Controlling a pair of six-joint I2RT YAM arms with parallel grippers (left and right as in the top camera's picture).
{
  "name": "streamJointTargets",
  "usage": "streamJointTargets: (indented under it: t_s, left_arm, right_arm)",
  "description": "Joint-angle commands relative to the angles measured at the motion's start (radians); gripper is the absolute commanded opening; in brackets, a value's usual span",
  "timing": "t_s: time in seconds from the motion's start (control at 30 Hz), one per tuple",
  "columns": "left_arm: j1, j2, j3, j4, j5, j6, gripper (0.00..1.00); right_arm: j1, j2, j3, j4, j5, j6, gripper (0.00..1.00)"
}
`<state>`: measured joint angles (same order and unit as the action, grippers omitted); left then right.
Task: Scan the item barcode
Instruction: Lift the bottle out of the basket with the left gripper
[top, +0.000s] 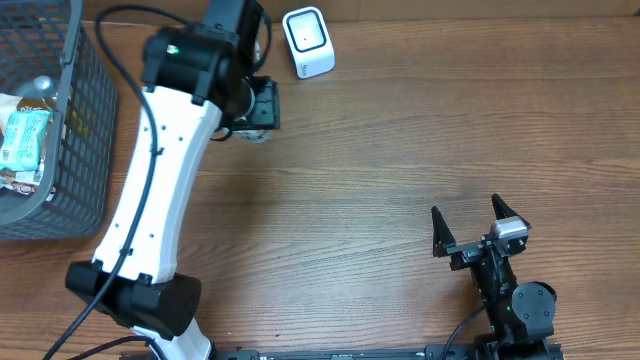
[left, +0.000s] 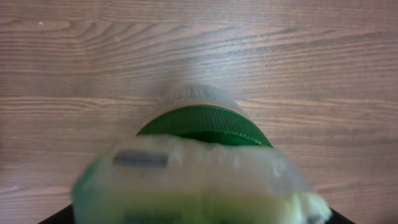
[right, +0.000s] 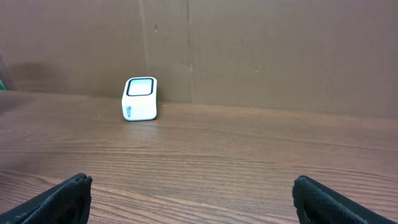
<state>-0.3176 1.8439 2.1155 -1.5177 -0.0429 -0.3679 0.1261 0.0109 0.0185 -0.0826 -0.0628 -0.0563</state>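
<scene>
A bottle (left: 193, 180) with a pale yellowish label and a green cap (left: 205, 126) fills the left wrist view, blurred and lying lengthwise, cap pointing away over the wood. My left gripper (top: 258, 112) is shut on this bottle at the back of the table, just left of the white barcode scanner (top: 308, 42). From overhead the arm hides nearly all of the bottle. The scanner (right: 140, 98) stands against the brown back wall with its dark window facing me. My right gripper (top: 468, 228) rests near the front right, open, with nothing between its fingers (right: 65, 199).
A grey wire basket (top: 75, 150) at the far left holds several packaged items (top: 22, 135). A brown wall runs behind the scanner. The left arm's white link (top: 160, 170) crosses the left half of the table.
</scene>
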Motion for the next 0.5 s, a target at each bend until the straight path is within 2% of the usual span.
streamJointTargets:
  t_s: [0.0,0.27,0.47]
  left_arm:
    - [-0.024,-0.033,-0.121,0.085,-0.019,-0.075,0.43]
    - [-0.043,-0.033,-0.426,0.394,-0.022,-0.105,0.43]
    - [-0.041,-0.033,-0.51,0.45,-0.177,-0.143,0.44]
  right_arm:
    - [-0.004,-0.007,-0.011,0.005,0.009,-0.005,1.0]
    - [-0.004,-0.007,-0.011,0.005,0.009,-0.005,1.0]
    - [-0.004,-0.007,-0.011,0.005,0.009,-0.005,1.0]
